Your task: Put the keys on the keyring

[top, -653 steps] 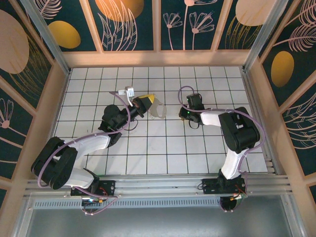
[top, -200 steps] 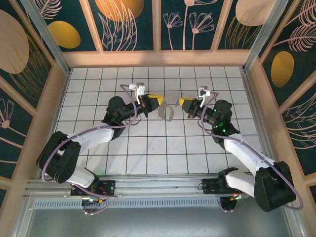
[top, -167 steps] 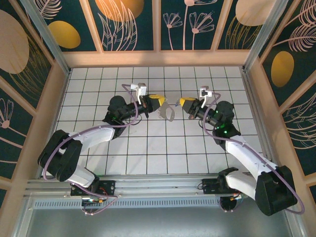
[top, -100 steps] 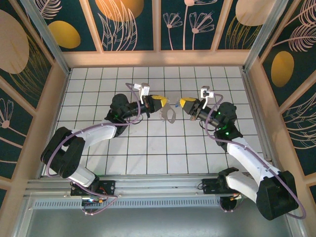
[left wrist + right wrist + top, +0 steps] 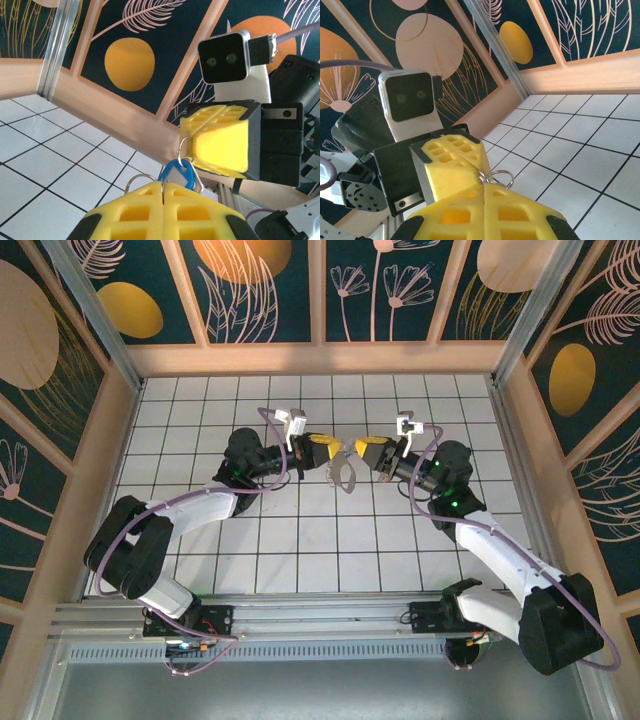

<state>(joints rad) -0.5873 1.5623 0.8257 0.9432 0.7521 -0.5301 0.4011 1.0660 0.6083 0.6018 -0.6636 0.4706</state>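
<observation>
The two arms meet above the middle of the tiled table [image 5: 300, 540], with their yellow tips pointing at each other and very near.

The left gripper [image 5: 328, 448] is fully closed, its two yellow pads pressed flat together. It holds the keyring [image 5: 346, 474] by a thin metal part that is pinched in the seam between the pads. In the top view the pale oval loop of the keyring hangs below the tips, in the air over the table, between the two grippers. In the left wrist view a round silver ring [image 5: 139, 179] stands out just above the left pads.

The right gripper [image 5: 364, 451] is also fully closed. The key [image 5: 176, 173] with the blue head is right at its tips, between the two grippers and just beside the left pads. A small wire loop [image 5: 185, 146] comes out of the seam of the right pads, just above the blue head, so this gripper seems to hold the key there. The exact place of the pinch cannot be told. It also cannot be told whether the key is already touching a ring of the keyring or only lies close in front of it.
</observation>
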